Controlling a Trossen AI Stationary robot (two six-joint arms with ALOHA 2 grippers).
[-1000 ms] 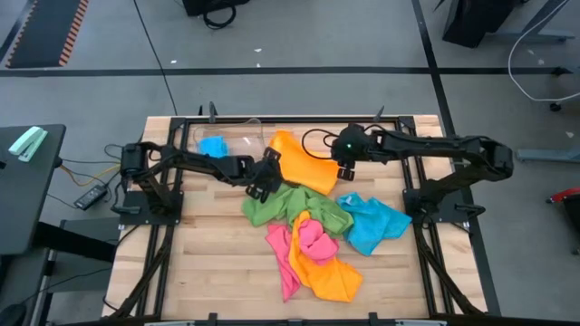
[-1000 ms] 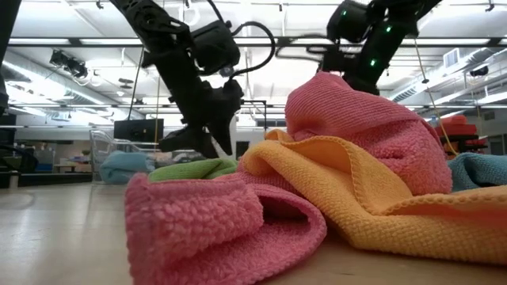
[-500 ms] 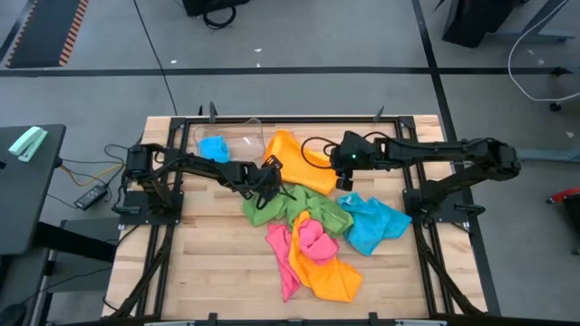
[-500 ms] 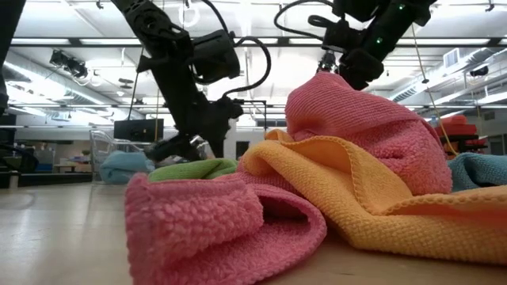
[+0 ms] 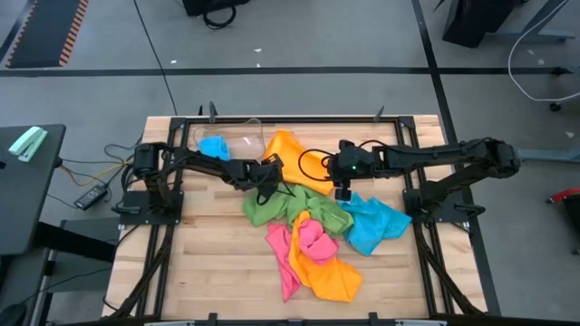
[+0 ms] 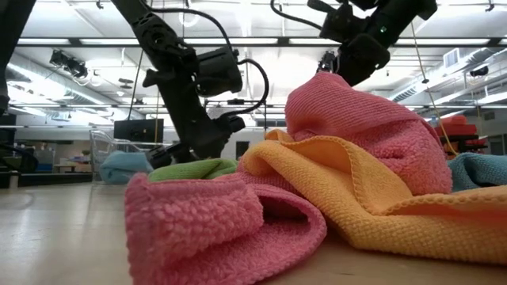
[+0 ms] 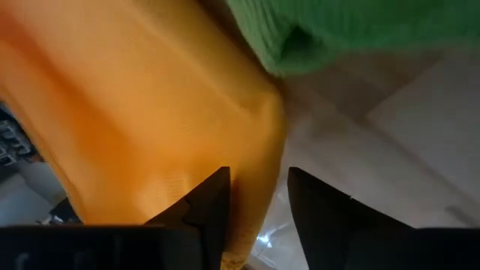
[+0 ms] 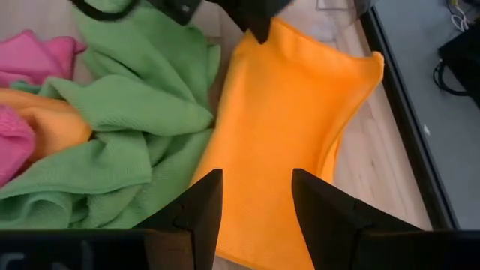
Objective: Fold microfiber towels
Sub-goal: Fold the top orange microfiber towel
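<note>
The flat orange towel [image 5: 294,161] lies at the table's far middle, beside the green towel [image 5: 294,206] and the heap. The left gripper [image 7: 257,196] sits at its left edge, jaws partly open around that edge without pinching it. The right gripper [image 8: 255,196] hovers over its right side, jaws parted and empty.

left pincer [image 5: 268,184]: lowered onto orange towel [image 5: 292,158] edge | right pincer [image 5: 342,192]: moved nearer, over it

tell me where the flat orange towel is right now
In the high view the flat orange towel lies at the table's far middle, between the left gripper and the right gripper, just behind the green towel.
</note>
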